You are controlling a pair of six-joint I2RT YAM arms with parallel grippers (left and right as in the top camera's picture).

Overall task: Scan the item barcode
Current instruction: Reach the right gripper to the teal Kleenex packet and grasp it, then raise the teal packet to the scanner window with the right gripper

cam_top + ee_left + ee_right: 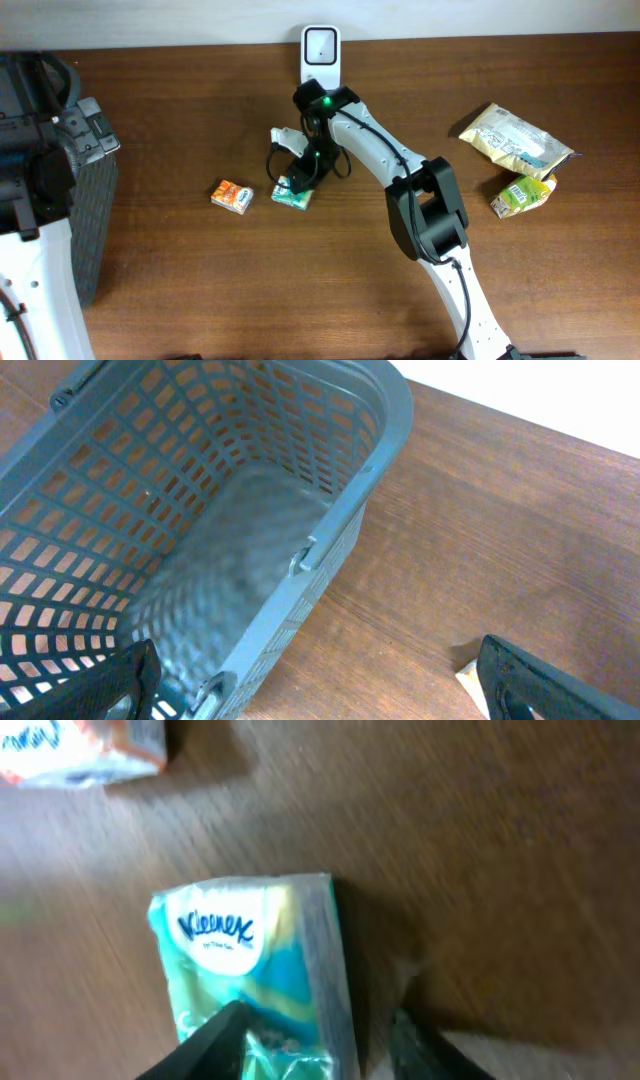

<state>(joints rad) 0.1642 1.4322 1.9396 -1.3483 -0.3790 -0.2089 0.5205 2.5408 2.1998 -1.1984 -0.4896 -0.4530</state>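
Note:
A teal Kleenex tissue pack (250,960) lies flat on the wooden table, seen from above left of centre (293,193). My right gripper (320,1045) hangs low over its near end. One dark finger (215,1040) overlaps the pack's top, and the other (430,1045) stands on the table side, a little apart from the pack's edge. The jaws are apart and not pressed on the pack. The white scanner (321,50) stands at the table's back edge, behind the right arm. My left gripper (325,695) is wide open with nothing between its fingers, over the basket's corner.
A grey plastic basket (330,530) sits at the left edge (95,230). An orange pack (232,195) lies left of the tissue pack. A pale snack bag (515,138) and a green pack (522,194) lie at the right.

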